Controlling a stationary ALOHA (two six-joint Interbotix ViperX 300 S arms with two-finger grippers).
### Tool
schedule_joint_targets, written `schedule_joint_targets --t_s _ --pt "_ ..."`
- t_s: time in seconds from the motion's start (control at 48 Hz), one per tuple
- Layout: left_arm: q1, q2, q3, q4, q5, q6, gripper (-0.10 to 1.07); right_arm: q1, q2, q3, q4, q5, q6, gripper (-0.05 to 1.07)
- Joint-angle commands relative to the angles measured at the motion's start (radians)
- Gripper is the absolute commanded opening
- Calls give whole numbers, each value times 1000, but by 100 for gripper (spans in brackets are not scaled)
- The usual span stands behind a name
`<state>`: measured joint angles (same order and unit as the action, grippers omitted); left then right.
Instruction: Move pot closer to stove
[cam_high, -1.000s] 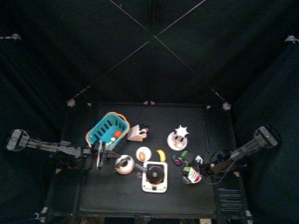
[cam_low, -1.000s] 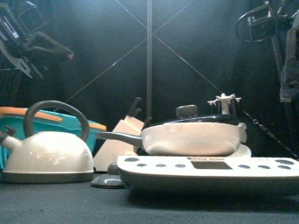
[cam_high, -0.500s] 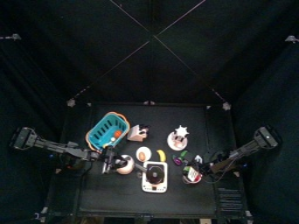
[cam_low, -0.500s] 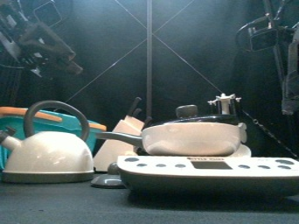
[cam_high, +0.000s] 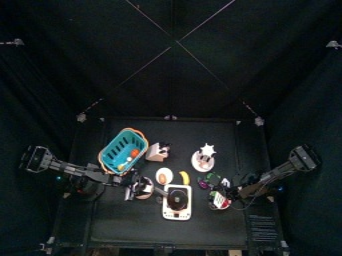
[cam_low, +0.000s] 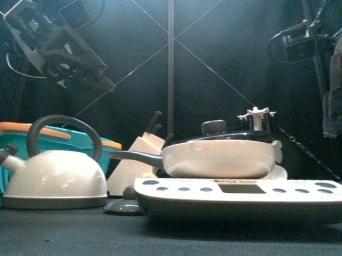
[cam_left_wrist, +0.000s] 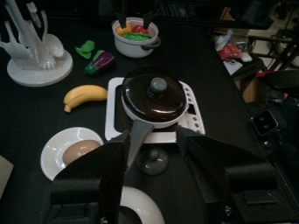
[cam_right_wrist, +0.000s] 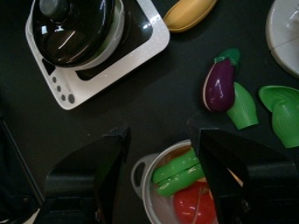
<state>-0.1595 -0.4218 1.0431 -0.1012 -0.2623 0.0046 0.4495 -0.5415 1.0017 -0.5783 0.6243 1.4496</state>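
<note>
The pot (cam_right_wrist: 177, 180), small and pale-rimmed with red and green pieces inside, sits beneath my right gripper (cam_right_wrist: 162, 137), which is open above it. It also shows in the left wrist view (cam_left_wrist: 138, 33) and the top view (cam_high: 221, 201). The white stove (cam_left_wrist: 117, 112) lies at the table's front middle (cam_high: 178, 204) and carries a black lidded pan (cam_left_wrist: 156, 94). In the front view the stove (cam_low: 241, 198) is near and large. My left gripper (cam_left_wrist: 155, 154) is open and empty, above the table to the stove's left (cam_high: 130, 186).
A turquoise basket (cam_high: 123, 150) stands at the back left. A white kettle (cam_low: 54, 172) is left of the stove. A banana (cam_left_wrist: 84, 94), an eggplant (cam_right_wrist: 219, 83), green toy vegetables (cam_right_wrist: 281, 110), a white plate (cam_left_wrist: 56, 140) and a white rack (cam_left_wrist: 33, 54) lie around.
My left arm has reached further in toward the table's middle, and its gripper has shifted right in the front view. The right arm and the pot have hardly moved.
</note>
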Motion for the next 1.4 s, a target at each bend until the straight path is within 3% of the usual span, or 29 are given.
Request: schedule_joint_targets --t_s 0.0,0.438,0.875,1.167,1.375 --pt "5 12 -32 6 -17 2 82 -3 -3 -9 -3 -3 0 87" --pt "18 32 -38 6 -29 0 82 2 -11 -9 52 15 -5 87" --pt "20 32 -34 6 -29 0 82 11 -103 -6 187 311 -5 87" --pt "18 32 -31 6 -28 0 82 26 -106 43 291 348 -5 87" --pt "18 34 -28 6 -29 0 82 80 -109 55 397 367 -6 87"
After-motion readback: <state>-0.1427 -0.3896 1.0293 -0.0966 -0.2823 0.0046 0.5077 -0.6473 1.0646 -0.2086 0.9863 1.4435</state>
